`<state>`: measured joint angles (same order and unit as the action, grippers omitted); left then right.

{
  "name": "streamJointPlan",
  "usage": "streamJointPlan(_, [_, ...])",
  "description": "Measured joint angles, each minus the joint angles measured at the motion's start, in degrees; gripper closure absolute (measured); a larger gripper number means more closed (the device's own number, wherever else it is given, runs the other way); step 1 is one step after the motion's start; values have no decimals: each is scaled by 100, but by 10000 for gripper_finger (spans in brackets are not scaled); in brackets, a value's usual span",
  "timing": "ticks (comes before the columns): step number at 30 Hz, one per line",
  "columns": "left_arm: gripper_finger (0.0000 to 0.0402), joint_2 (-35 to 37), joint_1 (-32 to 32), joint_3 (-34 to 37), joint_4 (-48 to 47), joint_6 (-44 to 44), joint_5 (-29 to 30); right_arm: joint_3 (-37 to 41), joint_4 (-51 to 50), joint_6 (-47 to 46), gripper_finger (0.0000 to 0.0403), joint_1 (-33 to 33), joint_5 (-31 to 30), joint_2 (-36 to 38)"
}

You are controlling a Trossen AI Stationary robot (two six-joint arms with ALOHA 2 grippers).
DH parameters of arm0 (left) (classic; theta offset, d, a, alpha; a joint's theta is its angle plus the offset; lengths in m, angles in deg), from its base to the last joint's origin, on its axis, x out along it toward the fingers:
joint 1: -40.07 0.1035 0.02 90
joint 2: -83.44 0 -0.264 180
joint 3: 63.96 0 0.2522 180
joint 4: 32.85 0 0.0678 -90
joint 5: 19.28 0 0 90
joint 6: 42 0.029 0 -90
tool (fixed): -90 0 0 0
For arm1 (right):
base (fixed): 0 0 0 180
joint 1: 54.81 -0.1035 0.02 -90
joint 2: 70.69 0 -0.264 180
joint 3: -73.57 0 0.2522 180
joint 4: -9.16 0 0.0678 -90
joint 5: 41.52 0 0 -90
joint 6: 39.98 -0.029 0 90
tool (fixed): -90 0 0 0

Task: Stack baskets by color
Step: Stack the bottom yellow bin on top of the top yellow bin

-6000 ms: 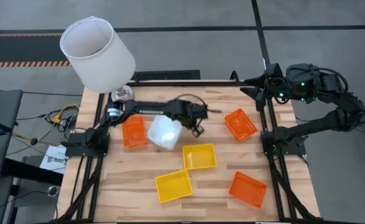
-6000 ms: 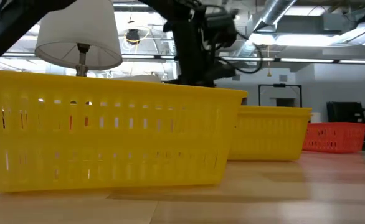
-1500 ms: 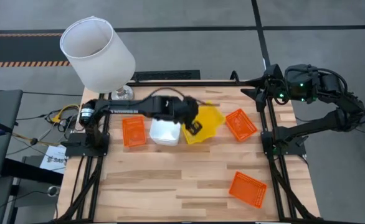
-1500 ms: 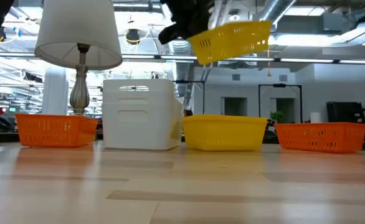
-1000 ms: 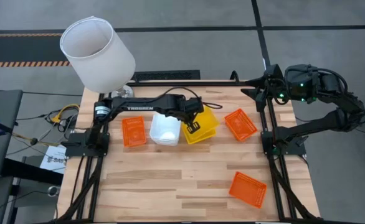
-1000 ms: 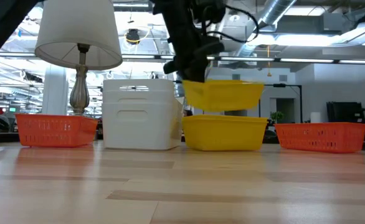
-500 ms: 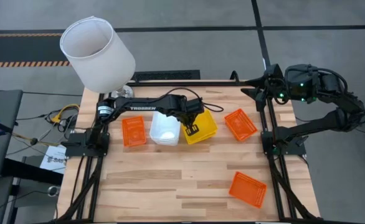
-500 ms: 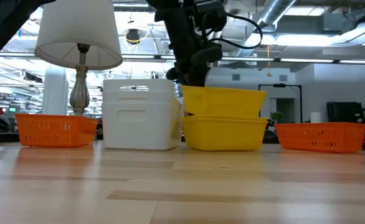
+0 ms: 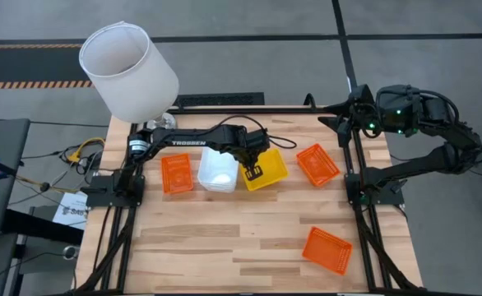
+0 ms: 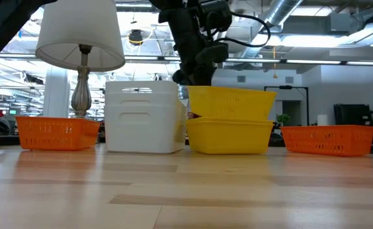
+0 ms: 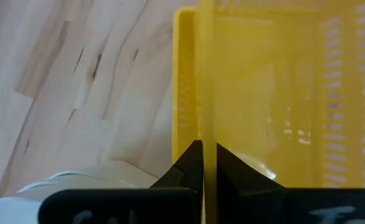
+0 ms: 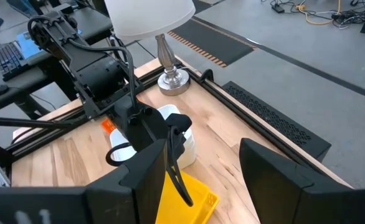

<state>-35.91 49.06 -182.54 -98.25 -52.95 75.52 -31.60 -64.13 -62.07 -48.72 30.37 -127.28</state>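
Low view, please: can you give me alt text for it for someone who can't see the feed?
The left end effector, shut on the rim of a yellow basket, sets it into another yellow basket on the wooden table. Left of that stand a stack of white baskets, an orange basket and a lamp; another orange basket sits right.

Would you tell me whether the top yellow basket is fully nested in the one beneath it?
Not fully. The top yellow basket sits slightly tilted, high in the lower one, with the left gripper shut on its rim.
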Motion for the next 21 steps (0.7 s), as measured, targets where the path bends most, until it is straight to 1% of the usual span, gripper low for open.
streamJointPlan(2, [401, 0, 0, 0, 2, 77, -18, 0, 0, 0, 177, 0, 0, 0])
streamJointPlan(9, [401, 2, 4, 0, 6, 91, -375, 0, 0, 0, 177, 0, 0, 0])
streamJointPlan(11, [396, 2, 2, 0, 9, 113, -448, 0, -2, 0, 177, 0, 0, 0])
streamJointPlan(14, [369, 2, 11, 0, 8, 129, -412, 0, -2, 0, 177, 0, 0, 0])
streamJointPlan(18, [315, 2, 75, 0, 6, 71, -256, 0, -2, 0, 177, 0, 1, 0])
streamJointPlan(21, [281, 3, 159, 0, 4, 39, 38, 0, -2, 0, 177, 0, 2, -2])
